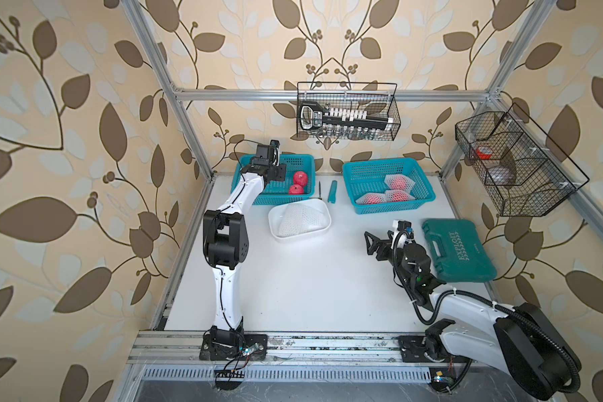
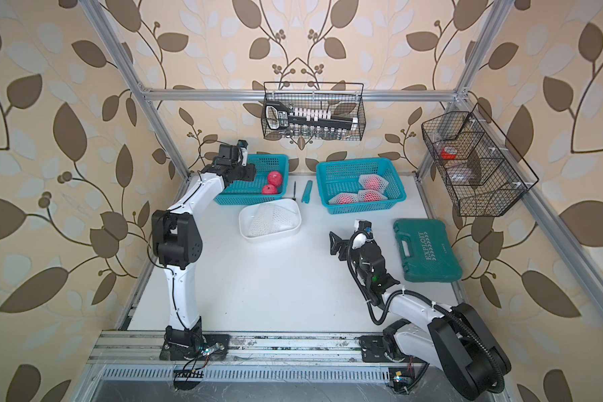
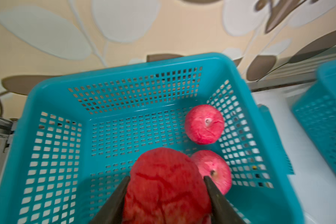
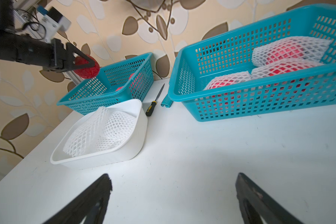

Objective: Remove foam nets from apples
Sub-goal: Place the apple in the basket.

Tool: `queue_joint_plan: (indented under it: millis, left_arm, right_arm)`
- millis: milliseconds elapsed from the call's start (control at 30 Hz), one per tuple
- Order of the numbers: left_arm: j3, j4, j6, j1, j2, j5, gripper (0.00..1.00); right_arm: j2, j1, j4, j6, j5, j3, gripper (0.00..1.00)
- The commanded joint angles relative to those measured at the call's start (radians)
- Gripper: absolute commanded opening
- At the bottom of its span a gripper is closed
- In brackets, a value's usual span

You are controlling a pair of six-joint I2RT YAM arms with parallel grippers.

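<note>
1. Left gripper (image 3: pixel 166 177) is half-spread and clamped on a bare apple (image 3: pixel 163 197) above the left basket (image 3: pixel 124 70).
2. Right gripper (image 4: pixel 174 177) is spread wide, empty, over the table (image 4: pixel 182 145).
3. Two loose apples (image 3: pixel 204 124) lie in that basket just past the left tips. The farther one's dimpled end faces the wrist.
4. Ahead of the right gripper, three netted apples (image 4: pixel 227 84) lie in the right basket (image 4: pixel 241 104), with their nets (image 4: pixel 291 46) lengthwise flat.
5. Empty nets (image 4: pixel 97 135) fill the tub (image 4: pixel 105 161), ahead-left.
6. The case (image 1: pixel 458 250) to its right reads "EXPLOIT".
</note>
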Motion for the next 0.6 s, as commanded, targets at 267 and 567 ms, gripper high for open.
queue_joint_plan:
  millis: [267, 567]
  left_arm:
    - [0.313, 0.091, 0.035, 0.048, 0.287, 0.064, 0.57]
    - [0.324, 0.264, 0.039, 0.049, 0.361, 0.143, 0.75]
  right_arm:
    - [-0.011, -0.003, 0.008, 0.016, -0.002, 0.007, 0.99]
    - [-0.014, -0.003, 0.034, 0.002, -0.003, -0.005, 0.99]
